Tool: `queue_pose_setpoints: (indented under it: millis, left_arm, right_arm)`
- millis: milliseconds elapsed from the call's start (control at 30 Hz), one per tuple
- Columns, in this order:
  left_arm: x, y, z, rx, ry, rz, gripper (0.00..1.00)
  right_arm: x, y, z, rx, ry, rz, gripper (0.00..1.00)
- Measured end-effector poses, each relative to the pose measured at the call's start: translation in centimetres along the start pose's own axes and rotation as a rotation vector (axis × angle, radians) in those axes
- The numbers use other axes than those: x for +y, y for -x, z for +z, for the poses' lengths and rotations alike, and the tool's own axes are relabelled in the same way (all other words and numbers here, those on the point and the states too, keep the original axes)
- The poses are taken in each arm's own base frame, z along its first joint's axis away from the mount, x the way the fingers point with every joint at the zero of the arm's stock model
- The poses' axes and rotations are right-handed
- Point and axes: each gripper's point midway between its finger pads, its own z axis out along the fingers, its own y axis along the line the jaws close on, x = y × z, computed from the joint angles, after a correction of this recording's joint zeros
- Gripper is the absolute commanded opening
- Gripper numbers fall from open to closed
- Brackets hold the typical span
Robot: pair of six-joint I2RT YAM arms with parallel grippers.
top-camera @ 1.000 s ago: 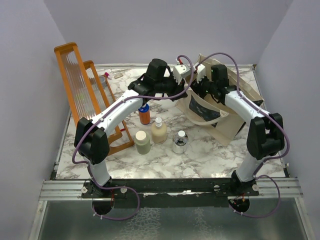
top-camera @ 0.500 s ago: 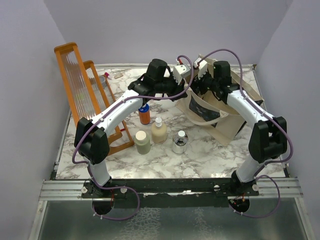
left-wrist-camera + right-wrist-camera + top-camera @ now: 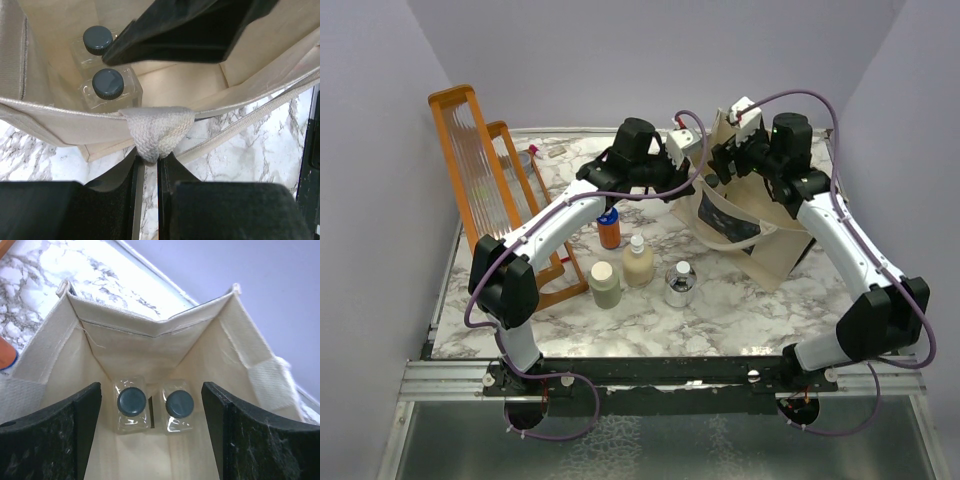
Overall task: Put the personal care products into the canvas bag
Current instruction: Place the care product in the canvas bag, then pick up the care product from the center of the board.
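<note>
i count two of six done: both clear bottles (image 3: 131, 402) with black caps stand side by side on the floor of the canvas bag (image 3: 780, 255), which sits toward the far right corner of the table (image 3: 720, 310). my left gripper (image 3: 148, 157) is clamped on the bag's rim at its woven strap, holding the mouth open. my right gripper (image 3: 151, 395) hangs over the mouth, jaws apart, empty. four are left out mid-table, left of the bag: orange bottle (image 3: 609, 232), beige pump bottle (image 3: 638, 262), olive-grey bottle (image 3: 604, 284), silvery bottle (image 3: 680, 285).
</note>
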Motion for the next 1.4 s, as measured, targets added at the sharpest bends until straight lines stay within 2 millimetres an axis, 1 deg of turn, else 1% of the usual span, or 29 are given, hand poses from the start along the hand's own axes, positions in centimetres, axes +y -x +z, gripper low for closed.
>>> queue_pose_setpoints:
  millis: [133,167,233,367,467,567,700,800,900,1033,1200,1233,1300,1333,1367,1400]
  left_arm:
    - [0.0,0.1,-0.1,0.002,0.004,0.002,0.26]
    - [0.0,0.2,-0.2,0.003,0.005,0.005,0.32]
    - [0.0,0.6,-0.3,0.000,0.006,0.016,0.43]
    - [0.1,2.1,-0.8,-0.022,0.014,0.056,0.60]
    - [0.0,2.3,-1.4,-0.015,0.022,0.077,0.69]
    - [-0.1,2.8,-2.4,-0.002,0.039,0.104,0.73]
    - [0.3,4.8,-4.6,-0.010,0.115,0.153,0.78]
    - [0.6,6.9,-6.9,-0.035,0.197,0.202,0.81]
    - [1.5,8.8,-9.3,-0.056,0.288,0.240,0.84]
    - [2.9,10.5,-12.1,-0.069,0.409,0.276,0.87]
    - [5.2,11.4,-15.3,-0.072,0.541,0.283,0.89]
    - [5.7,11.4,-15.9,-0.071,0.562,0.279,0.89]
    - [6.8,11.3,-17.0,-0.066,0.598,0.267,0.90]
    - [7.5,11.1,-17.7,-0.063,0.621,0.259,0.90]
    - [7.9,11.0,-18.2,-0.061,0.633,0.253,0.90]
    - [8.3,10.9,-18.6,-0.059,0.645,0.248,0.91]
  right_arm:
    - [-0.6,1.5,-2.1,-0.019,-0.049,-0.005,0.81]
    - [-0.6,1.8,-2.6,-0.021,-0.056,-0.007,0.81]
    - [-0.6,2.6,-3.6,-0.029,-0.065,-0.010,0.82]
    - [-0.9,5.2,-5.5,-0.058,-0.074,-0.025,0.82]
    - [-0.7,7.0,-6.8,-0.086,-0.058,-0.047,0.83]
    - [0.4,8.4,-8.0,-0.113,0.000,-0.072,0.83]
    - [2.5,9.2,-8.8,-0.137,0.118,-0.089,0.83]
    - [4.2,9.2,-9.2,-0.143,0.208,-0.087,0.83]
    - [5.5,9.3,-9.5,-0.153,0.282,-0.085,0.83]
    - [8.0,9.6,-10.1,-0.172,0.398,-0.104,0.83]
    - [12.2,9.3,-10.7,-0.178,0.555,-0.160,0.83]
    - [13.5,9.1,-10.9,-0.178,0.600,-0.181,0.83]
    - [15.5,8.8,-11.2,-0.178,0.669,-0.216,0.83]
    - [16.2,8.7,-11.3,-0.177,0.693,-0.227,0.83]
    - [17.5,8.4,-11.4,-0.175,0.734,-0.248,0.83]
    - [18.3,8.1,-11.5,-0.172,0.760,-0.262,0.83]
